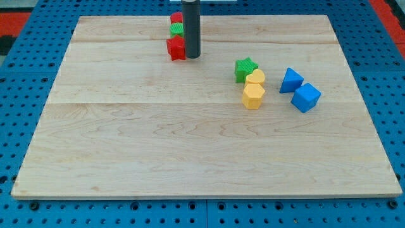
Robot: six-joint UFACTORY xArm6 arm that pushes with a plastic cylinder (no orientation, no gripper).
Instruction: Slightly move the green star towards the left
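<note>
The green star [245, 68] lies right of the board's middle, touching a yellow heart-like block [256, 78] at its lower right. A yellow hexagon [253, 96] sits just below that. My tip [192, 56] is at the lower end of the dark rod near the view's top. It stands well to the left of the green star and right beside a red block [176, 48].
A green block [176, 30] and another red block [176, 18] line up above the red block, partly hidden by the rod. Two blue blocks [291, 80] [306, 97] lie right of the yellow ones. The wooden board [126, 145] rests on a blue perforated table.
</note>
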